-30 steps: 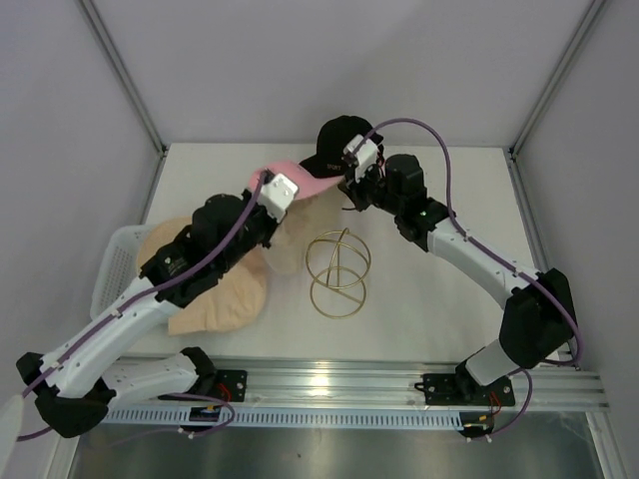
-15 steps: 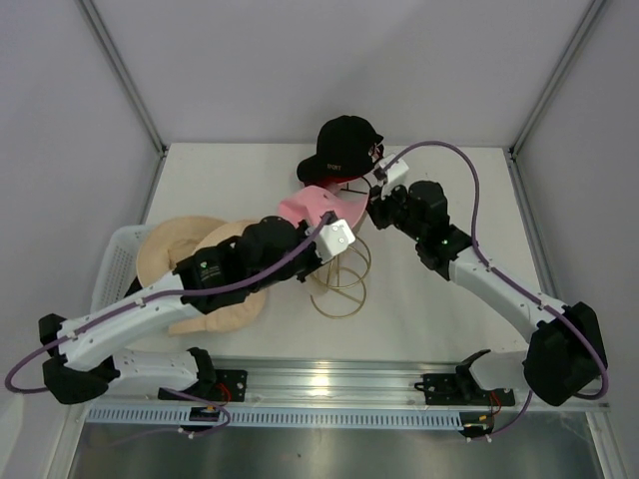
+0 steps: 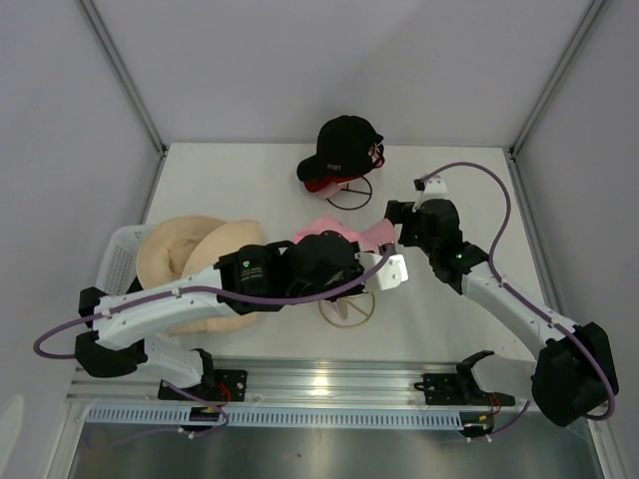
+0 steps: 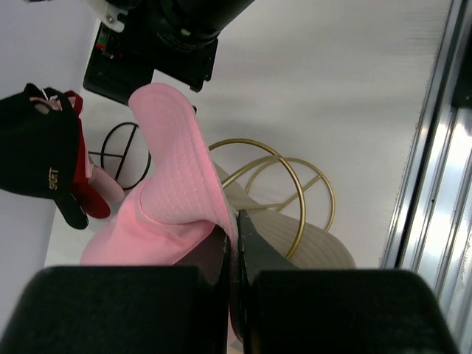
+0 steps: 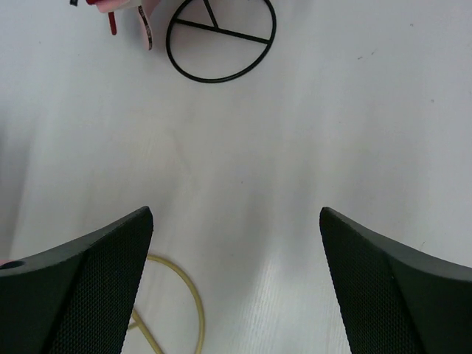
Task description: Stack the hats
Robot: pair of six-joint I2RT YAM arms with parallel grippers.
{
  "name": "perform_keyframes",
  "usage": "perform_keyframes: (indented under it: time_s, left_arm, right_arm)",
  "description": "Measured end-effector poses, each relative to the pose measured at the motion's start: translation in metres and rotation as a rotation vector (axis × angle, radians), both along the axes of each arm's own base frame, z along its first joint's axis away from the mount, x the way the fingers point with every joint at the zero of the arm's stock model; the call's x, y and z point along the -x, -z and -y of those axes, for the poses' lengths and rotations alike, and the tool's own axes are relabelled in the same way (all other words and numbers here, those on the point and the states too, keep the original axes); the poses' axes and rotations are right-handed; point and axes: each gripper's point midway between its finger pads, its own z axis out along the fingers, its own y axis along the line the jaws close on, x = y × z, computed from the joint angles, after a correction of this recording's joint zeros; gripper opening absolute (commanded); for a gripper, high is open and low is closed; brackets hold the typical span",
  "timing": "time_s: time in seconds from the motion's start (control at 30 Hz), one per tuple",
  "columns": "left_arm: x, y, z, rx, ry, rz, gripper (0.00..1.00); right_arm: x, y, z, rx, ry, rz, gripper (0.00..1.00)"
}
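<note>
While the beige hat (image 3: 170,249) lies by the left edge of the surface (image 3: 230,180), the left pincer (image 4: 234,236) pinches the pink hat (image 4: 173,169) by its brim above the gold hoop frame (image 4: 280,192). Rightward, the right pincer (image 5: 236,221) has sprung apart, releasing that hat: one arm alone carries it. Bare surface lies beneath the spread fingers.

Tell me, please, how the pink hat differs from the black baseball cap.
Hold: the pink hat is pinched in the left gripper, while the black cap is held by nothing.
Place: the pink hat hangs over the gold wire frame; the black cap sits on a black wire stand farther back.
Look: the pink hat is plain; the black cap has a red cap under it and pale lettering.
Both are fabric.
</note>
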Motion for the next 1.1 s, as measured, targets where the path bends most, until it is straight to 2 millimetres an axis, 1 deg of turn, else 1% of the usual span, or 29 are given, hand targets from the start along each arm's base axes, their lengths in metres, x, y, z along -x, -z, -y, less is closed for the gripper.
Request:
perform_keyframes:
  time_s: [0.07, 0.13, 0.2, 0.23, 0.3, 0.43, 0.5, 0.57, 0.6, 0.63, 0.7, 0.77, 0.83, 0.9, 0.97, 1.0, 1.03, 1.1]
  left_arm:
    - [0.004, -0.002, 0.008, -0.015, 0.022, 0.006, 0.01]
    - [0.004, -0.001, 0.02, -0.033, 0.029, 0.009, 0.01]
    - [0.001, 0.005, 0.032, -0.065, 0.02, 0.013, 0.01]
    - [0.001, 0.012, 0.039, -0.086, 0.017, 0.017, 0.01]
    - [0.005, 0.034, 0.048, -0.155, 0.022, 0.016, 0.01]
    - [0.025, 0.074, 0.06, -0.267, 0.064, -0.001, 0.01]
    - [0.034, 0.089, 0.065, -0.304, 0.077, -0.011, 0.01]
    - [0.039, 0.102, 0.071, -0.331, 0.07, -0.019, 0.01]
    - [0.041, 0.109, 0.075, -0.349, 0.055, -0.032, 0.01]
    - [0.042, 0.112, 0.078, -0.351, 0.049, -0.038, 0.01]
    - [0.043, 0.119, 0.087, -0.348, 0.029, -0.058, 0.01]
    - [0.043, 0.125, 0.091, -0.345, 0.01, -0.08, 0.01]
    - [0.044, 0.128, 0.092, -0.342, -0.001, -0.097, 0.01]
    - [0.046, 0.129, 0.094, -0.332, -0.001, -0.113, 0.03]
    - [0.049, 0.129, 0.096, -0.322, 0.004, -0.127, 0.19]
    - [0.05, 0.129, 0.096, -0.321, 0.009, -0.129, 0.28]
    - [0.052, 0.13, 0.097, -0.318, 0.013, -0.136, 0.42]
    - [0.057, 0.131, 0.099, -0.312, 0.019, -0.15, 0.53]
  right_arm:
    - [0.004, -0.005, 0.002, -0.037, 0.027, -0.009, 1.0]
    - [0.007, -0.008, 0.004, -0.074, 0.06, -0.015, 0.99]
    - [0.011, -0.001, 0.009, -0.097, 0.104, -0.04, 1.0]
    - [0.012, 0.004, 0.011, -0.101, 0.124, -0.057, 0.99]
    - [0.019, 0.021, 0.018, -0.106, 0.172, -0.113, 0.99]
    - [0.027, 0.054, 0.035, -0.098, 0.267, -0.233, 0.99]
    - [0.029, 0.069, 0.05, -0.093, 0.326, -0.287, 1.0]
    - [0.032, 0.079, 0.068, -0.093, 0.39, -0.33, 0.99]
    - [0.034, 0.082, 0.079, -0.096, 0.426, -0.347, 0.99]
    - [0.035, 0.084, 0.087, -0.105, 0.454, -0.359, 0.99]
    - [0.04, 0.081, 0.107, -0.127, 0.511, -0.366, 0.99]
    - [0.043, 0.066, 0.122, -0.157, 0.55, -0.329, 0.99]
    - [0.044, 0.048, 0.127, -0.188, 0.557, -0.278, 1.0]
    - [0.046, 0.031, 0.13, -0.217, 0.555, -0.226, 0.99]
    - [0.047, 0.023, 0.134, -0.234, 0.557, -0.203, 1.0]
    - [0.048, 0.022, 0.136, -0.238, 0.56, -0.202, 0.99]
    - [0.049, 0.023, 0.138, -0.241, 0.562, -0.208, 1.0]
    - [0.05, 0.024, 0.141, -0.258, 0.56, -0.224, 1.0]
